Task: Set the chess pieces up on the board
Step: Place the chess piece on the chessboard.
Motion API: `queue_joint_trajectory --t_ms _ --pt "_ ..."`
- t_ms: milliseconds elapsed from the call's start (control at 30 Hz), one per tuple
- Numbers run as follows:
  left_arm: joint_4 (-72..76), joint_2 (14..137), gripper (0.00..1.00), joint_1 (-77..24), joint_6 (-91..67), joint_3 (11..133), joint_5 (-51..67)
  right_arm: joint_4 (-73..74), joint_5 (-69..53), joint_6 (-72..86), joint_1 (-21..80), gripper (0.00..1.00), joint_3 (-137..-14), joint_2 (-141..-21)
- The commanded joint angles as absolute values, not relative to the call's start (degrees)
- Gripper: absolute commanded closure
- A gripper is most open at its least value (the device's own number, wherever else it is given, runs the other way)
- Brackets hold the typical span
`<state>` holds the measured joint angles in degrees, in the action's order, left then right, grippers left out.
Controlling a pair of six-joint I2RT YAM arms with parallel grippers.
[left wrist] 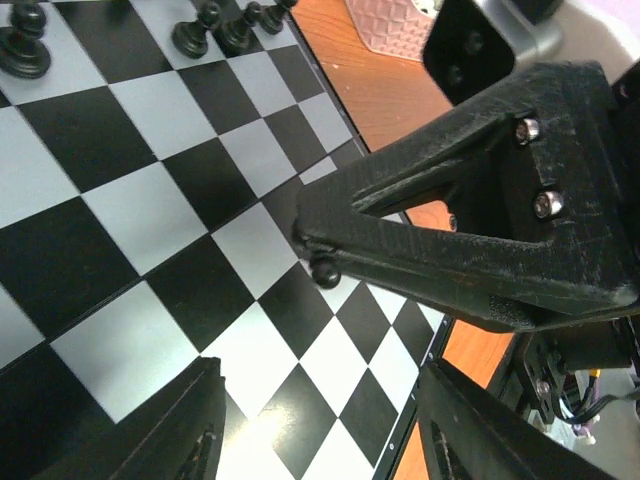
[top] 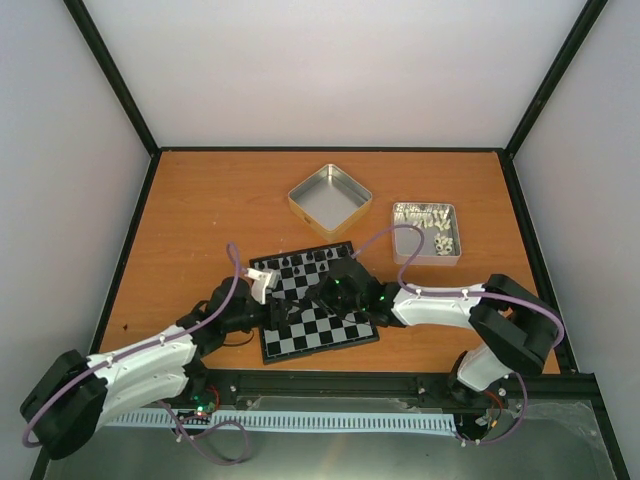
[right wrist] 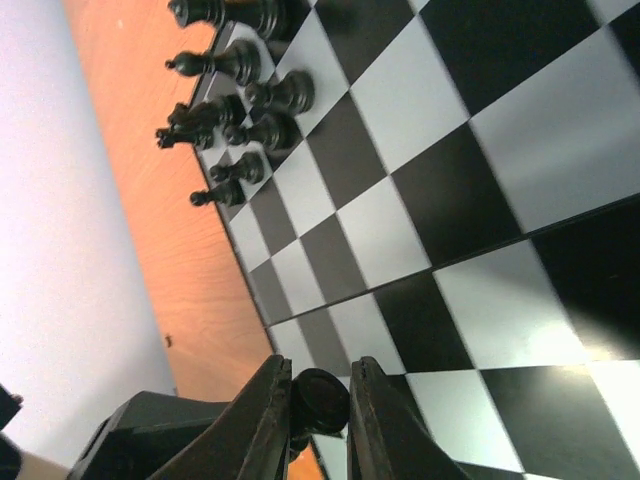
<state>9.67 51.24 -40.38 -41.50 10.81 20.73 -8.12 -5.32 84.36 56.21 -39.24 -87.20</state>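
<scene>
The board [top: 340, 335], black and light-grey checks, lies in the middle of the table. Several black chess pieces [top: 300, 263] stand along its far edge; they also show in the right wrist view [right wrist: 245, 125] and the left wrist view [left wrist: 210, 30]. My right gripper [right wrist: 320, 410] is shut on one black chess piece [right wrist: 322, 398] and holds it just above the board's squares. In the left wrist view that piece's round head [left wrist: 325, 271] pokes out below the right gripper's fingertips [left wrist: 340, 225]. My left gripper [left wrist: 320, 430] is open and empty above the board's near-left squares [left wrist: 250, 330].
An empty square metal tin [top: 330, 200] stands behind the board. A second tin [top: 427, 231] holding pale pieces stands at the back right. Both arms [top: 440, 305] reach over the board from the near edge. Black frame posts edge the table.
</scene>
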Motion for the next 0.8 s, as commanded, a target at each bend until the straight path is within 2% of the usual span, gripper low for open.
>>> queue_joint_trajectory --t_ms 0,100,233,400,767 --pt "20.7 52.7 0.47 -40.2 -41.2 9.1 23.2 -16.1 -10.3 88.9 55.8 0.84 -37.9 -89.1" --pt "22.1 53.5 0.48 -40.2 -41.1 8.6 21.0 -17.9 -12.1 89.4 55.7 0.84 -38.0 -90.7" --pt "22.6 53.8 0.54 -40.2 -41.2 8.2 18.9 -18.6 -13.2 89.7 55.8 0.85 -38.1 -91.7" --pt "23.6 55.5 0.69 -40.2 -40.8 8.2 18.6 -18.6 -13.9 89.8 55.7 0.84 -38.5 -92.4" --pt "22.6 56.4 0.94 -40.2 -39.1 9.6 16.9 -18.9 -14.2 90.0 55.7 0.84 -38.4 -93.1"
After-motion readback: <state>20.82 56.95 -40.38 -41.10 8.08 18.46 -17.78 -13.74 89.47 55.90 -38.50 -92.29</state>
